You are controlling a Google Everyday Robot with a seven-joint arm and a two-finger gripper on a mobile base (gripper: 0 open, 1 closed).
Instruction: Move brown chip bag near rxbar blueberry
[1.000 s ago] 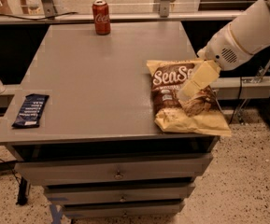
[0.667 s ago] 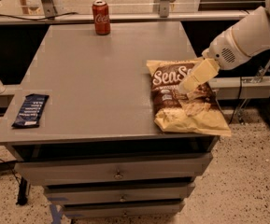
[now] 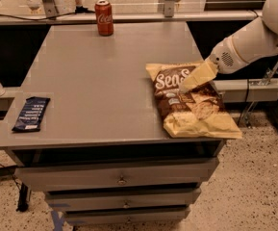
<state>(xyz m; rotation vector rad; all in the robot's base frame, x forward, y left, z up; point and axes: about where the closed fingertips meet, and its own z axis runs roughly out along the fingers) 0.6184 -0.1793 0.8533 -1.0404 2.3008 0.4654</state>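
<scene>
The brown chip bag [image 3: 191, 105] lies flat at the table's right front corner, with its pale yellow lower end hanging a little over the edge. The gripper [image 3: 190, 83] reaches in from the right on the white arm [image 3: 254, 37]. It sits over the bag's upper part, right on the "Sea Salt" lettering, and hides part of it. The rxbar blueberry [image 3: 31, 113], a small dark navy bar, lies flat near the table's left front edge, far from the bag.
A red soda can [image 3: 104, 17] stands upright at the table's back edge, left of centre. The grey table [image 3: 100, 81] tops a cabinet with drawers [image 3: 121, 179]. A rail and ledge run behind and to the right.
The gripper has drawn back from the bag's middle toward its upper part. The bag has turned slightly; the bar and the can have not moved.
</scene>
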